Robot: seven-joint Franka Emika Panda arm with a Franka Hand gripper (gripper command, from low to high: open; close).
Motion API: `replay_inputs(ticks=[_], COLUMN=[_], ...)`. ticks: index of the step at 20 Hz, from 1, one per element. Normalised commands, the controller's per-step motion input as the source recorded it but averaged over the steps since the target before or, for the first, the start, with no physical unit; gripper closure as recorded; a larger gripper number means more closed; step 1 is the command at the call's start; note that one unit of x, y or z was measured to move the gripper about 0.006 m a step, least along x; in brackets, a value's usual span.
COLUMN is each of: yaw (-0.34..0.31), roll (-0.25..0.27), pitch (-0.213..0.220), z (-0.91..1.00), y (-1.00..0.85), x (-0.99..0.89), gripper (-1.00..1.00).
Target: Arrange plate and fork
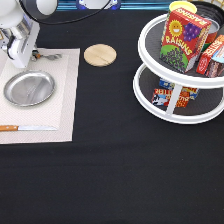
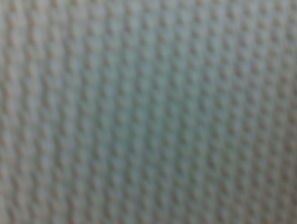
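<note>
The shiny silver plate point(image 1: 29, 88) lies on the beige placemat point(image 1: 62, 100) at the exterior view's left. The fork point(image 1: 48, 56) lies on the mat above the plate. Only its silver tines and neck and a bit of its orange handle show, and its handle end is hidden behind my gripper. My gripper point(image 1: 21, 62) is low over the mat's top left corner, right at the fork's handle end and just above the plate's rim. The wrist view shows only the mat's weave point(image 2: 148, 112) from very close.
A wooden-handled knife point(image 1: 25, 128) lies along the mat's lower edge. A round light-wood disc point(image 1: 100, 55) sits on the black cloth right of the mat. A white two-tier turntable point(image 1: 170, 107) with a raisin box point(image 1: 182, 40) and other packets stands at the right.
</note>
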Motion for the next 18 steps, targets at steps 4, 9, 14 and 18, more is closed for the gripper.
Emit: replay_inputs(ticks=[4,9,14,18], yaw=[0.066,0.12,0.151,0.167], roll=[0.005,-0.016,-0.021,-0.02], pitch=[0.007,-0.001,-0.002,-0.016], z=[-0.12,0.0,0.06,0.02], y=[-0.06,0.06,0.09,0.19], x=[-0.17,-0.1,-0.13,-0.32], gripper=[1.0,1.0,1.0,1.0])
